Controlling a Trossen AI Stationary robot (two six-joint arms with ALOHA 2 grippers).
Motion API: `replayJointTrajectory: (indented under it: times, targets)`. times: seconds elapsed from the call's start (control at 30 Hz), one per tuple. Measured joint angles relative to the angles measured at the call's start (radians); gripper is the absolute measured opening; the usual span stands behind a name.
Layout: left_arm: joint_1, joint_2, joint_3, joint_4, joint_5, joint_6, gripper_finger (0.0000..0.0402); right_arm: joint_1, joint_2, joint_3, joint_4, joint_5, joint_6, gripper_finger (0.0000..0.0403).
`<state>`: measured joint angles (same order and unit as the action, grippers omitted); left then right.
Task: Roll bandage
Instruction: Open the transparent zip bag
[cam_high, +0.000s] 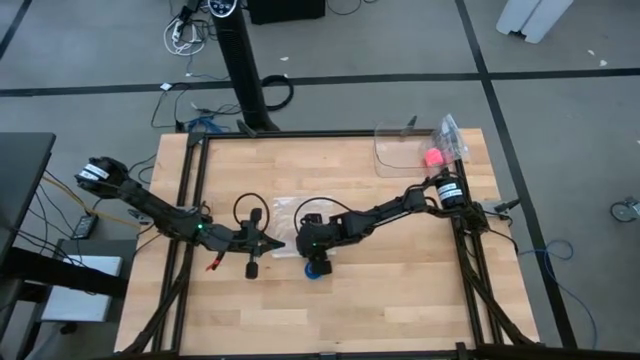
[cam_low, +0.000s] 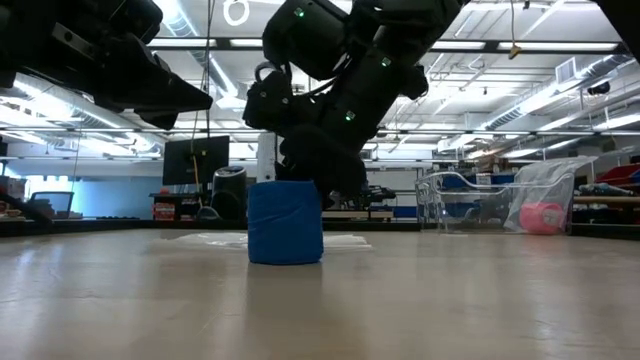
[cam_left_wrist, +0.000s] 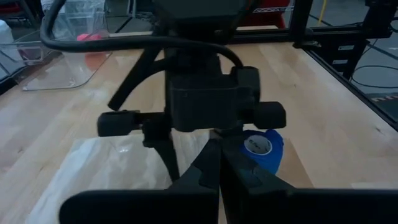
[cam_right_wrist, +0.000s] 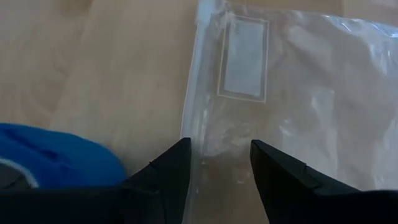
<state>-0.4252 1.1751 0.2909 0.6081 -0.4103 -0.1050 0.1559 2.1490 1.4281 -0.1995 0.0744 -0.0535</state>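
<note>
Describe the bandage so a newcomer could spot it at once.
On the wooden table, look near the middle, just below the right gripper. The bandage stands there beside a flat clear plastic bag. It is a bright blue coil, unlike the pink ball far back.

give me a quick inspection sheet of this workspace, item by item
surface: wooden table with a black frame, dry and unmarked.
job's things: bandage rolled into a blue coil, standing on end near the table's middle.
clutter: flat clear plastic bag lying beside the coil; clear plastic container at the far right corner, with a pink ball inside it.
grippers: right gripper open, just above and beside the coil, holding nothing; left gripper shut and empty, left of the coil.
cables: loose cables on the floor beyond the table.
surroundings: grey floor, a black stand, a workshop with shelving behind; no person seen.
</note>
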Motion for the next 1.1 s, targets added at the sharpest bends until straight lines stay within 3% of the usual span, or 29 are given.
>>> replayJointTrajectory:
  times: [0.17,0.4,0.6,0.9,1.0,1.1]
  targets:
    - [0.000,0.000,0.000,0.001,0.000,-0.004,0.0005,0.010,-0.002,0.001,-0.014,0.002,0.007,0.0172]
    - [0.000,0.000,0.000,0.001,0.003,-0.009,0.0005,0.034,-0.099,-0.002,-0.134,0.154,-0.019,0.0179]
    - [0.000,0.000,0.000,0.000,0.003,-0.011,0.0005,0.034,-0.136,-0.007,-0.272,0.097,-0.004,0.0187]
    - [0.000,0.000,0.001,0.003,0.026,-0.012,0.0005,0.049,-0.103,-0.075,-0.208,0.027,0.016,0.0178]
    - [0.000,0.000,0.001,0.003,0.028,-0.012,0.0005,0.048,-0.095,-0.079,-0.190,0.025,0.021,0.0159]
    - [0.000,0.000,0.001,0.009,0.028,-0.012,0.0005,0.046,-0.094,-0.079,-0.190,0.028,0.019,0.0114]
